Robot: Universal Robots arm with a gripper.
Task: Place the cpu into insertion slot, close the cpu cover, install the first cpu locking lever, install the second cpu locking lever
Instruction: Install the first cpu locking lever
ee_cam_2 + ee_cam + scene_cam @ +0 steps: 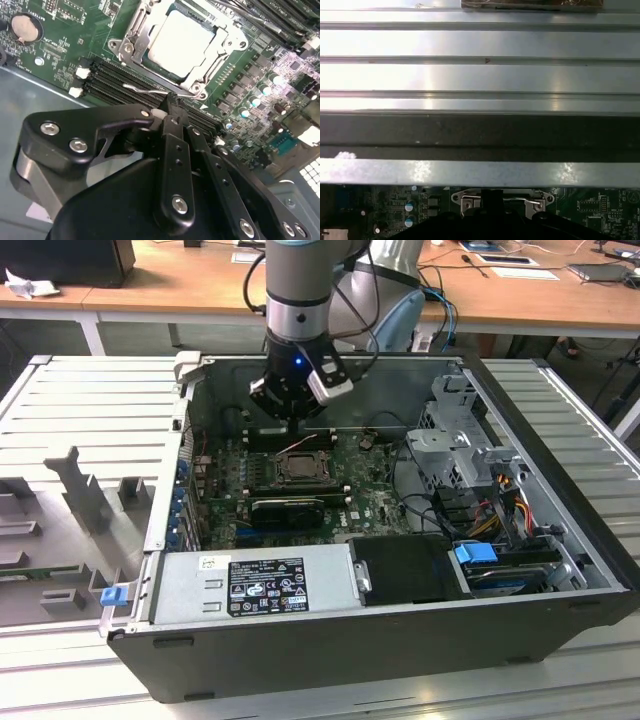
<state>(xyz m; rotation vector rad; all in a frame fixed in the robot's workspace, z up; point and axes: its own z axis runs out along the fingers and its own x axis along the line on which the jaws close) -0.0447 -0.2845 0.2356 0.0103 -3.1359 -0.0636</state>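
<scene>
cpu (181, 41) in socket, under cpu cover (140, 37) | end effector (172, 107) beside socket, over memory slots (117, 80)

Ribbed grey metal panel (480, 75) fills most of what I see; below it, green motherboard (590, 210); silvery socket bracket (502, 199) at its edge.

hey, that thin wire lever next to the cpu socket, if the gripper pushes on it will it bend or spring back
Probably springy. The locking lever looks like a thin bent steel wire beside the cpu cover, so it should flex and push back rather than stay put. Its smooth, round surface could let the gripper slip off. It seems light, yet held at the socket end, so it would likely pivot, not slide.
</scene>
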